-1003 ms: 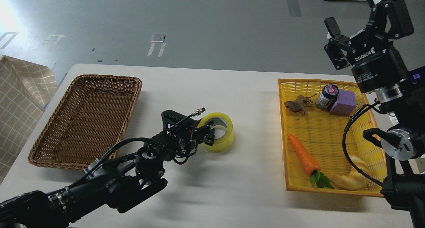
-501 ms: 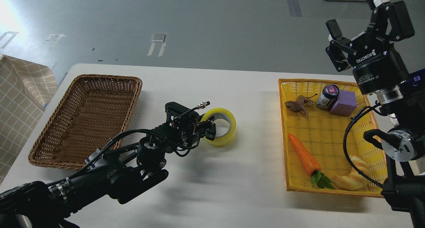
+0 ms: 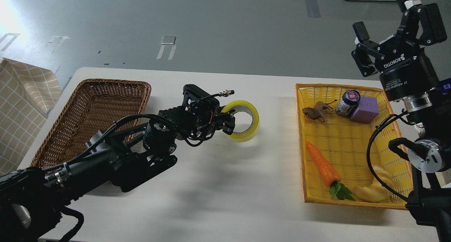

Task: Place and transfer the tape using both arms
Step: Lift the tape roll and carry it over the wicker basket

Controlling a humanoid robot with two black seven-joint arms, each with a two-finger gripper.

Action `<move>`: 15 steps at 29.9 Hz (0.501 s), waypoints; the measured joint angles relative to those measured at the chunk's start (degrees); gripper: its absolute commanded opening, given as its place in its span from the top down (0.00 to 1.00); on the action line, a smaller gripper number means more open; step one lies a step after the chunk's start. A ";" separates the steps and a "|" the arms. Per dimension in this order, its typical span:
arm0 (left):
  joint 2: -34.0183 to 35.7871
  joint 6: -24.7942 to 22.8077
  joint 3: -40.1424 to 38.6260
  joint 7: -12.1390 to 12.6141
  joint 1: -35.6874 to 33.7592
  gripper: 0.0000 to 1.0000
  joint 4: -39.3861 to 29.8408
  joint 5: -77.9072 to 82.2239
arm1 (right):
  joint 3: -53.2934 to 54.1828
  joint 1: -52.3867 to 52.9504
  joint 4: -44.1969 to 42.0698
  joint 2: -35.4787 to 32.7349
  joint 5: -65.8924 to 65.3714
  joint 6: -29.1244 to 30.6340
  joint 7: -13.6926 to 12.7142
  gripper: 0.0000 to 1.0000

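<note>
The yellow tape roll [image 3: 248, 127] hangs above the middle of the white table [image 3: 225, 185], tilted so its hole faces me. My left gripper [image 3: 228, 124] is shut on the roll's left wall, one finger inside the hole. My left arm comes in from the lower left. My right gripper [image 3: 389, 23] is open and empty, held high above the back right corner of the yellow basket [image 3: 303, 143], fingers pointing up and away.
An empty brown wicker basket [image 3: 91, 122] sits at the table's left. The yellow basket holds a carrot [image 3: 320, 164], a croissant [image 3: 373, 189], a toy lion [image 3: 315, 112], a small jar [image 3: 347, 103] and a purple block [image 3: 364, 110]. A checked cloth [image 3: 21, 101] lies at far left.
My left gripper has lifted the tape off the table and carried it up and to the right. My right gripper has drifted slightly right and stayed open.
</note>
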 measured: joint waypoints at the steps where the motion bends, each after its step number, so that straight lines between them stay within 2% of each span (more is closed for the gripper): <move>1: 0.43 -0.66 0.00 -0.23 -0.66 1.00 -0.23 0.00 | 0.23 -0.01 -0.06 0.02 0.07 0.00 0.00 0.00; 11: 9.32 -5.38 0.69 -4.99 -5.84 1.00 -3.49 0.00 | 0.84 -0.02 -0.19 0.02 0.23 0.14 0.02 0.00; 15: 14.65 -5.89 0.73 -9.45 -8.59 1.00 -3.60 -0.01 | 0.84 -0.07 -0.19 0.02 0.23 0.18 0.06 0.00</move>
